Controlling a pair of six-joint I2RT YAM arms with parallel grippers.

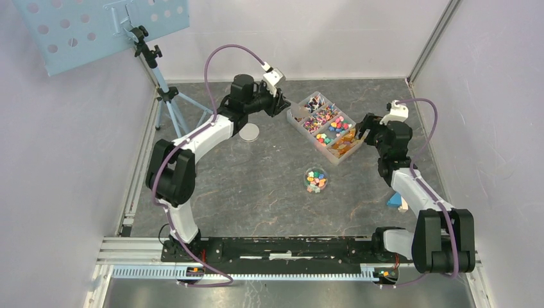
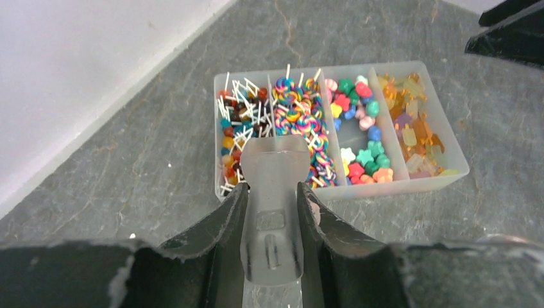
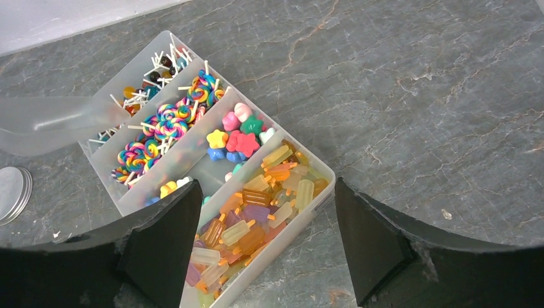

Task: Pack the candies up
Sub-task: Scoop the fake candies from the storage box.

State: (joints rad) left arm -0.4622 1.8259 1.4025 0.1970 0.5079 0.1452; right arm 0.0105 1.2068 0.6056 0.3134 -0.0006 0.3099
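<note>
Left claw [image 2: 272, 196] clamps translucent scoop [image 2: 272, 163] over tray [image 2: 423, 186] edge; right claw [image 3: 264, 192] open, straddling tray corner.

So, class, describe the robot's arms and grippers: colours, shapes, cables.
The left arm and right arm have white links and bulky black joints. A purple cable runs to a white camera at each wrist. The left gripper and right gripper have black wedge-shaped fingers.
</note>
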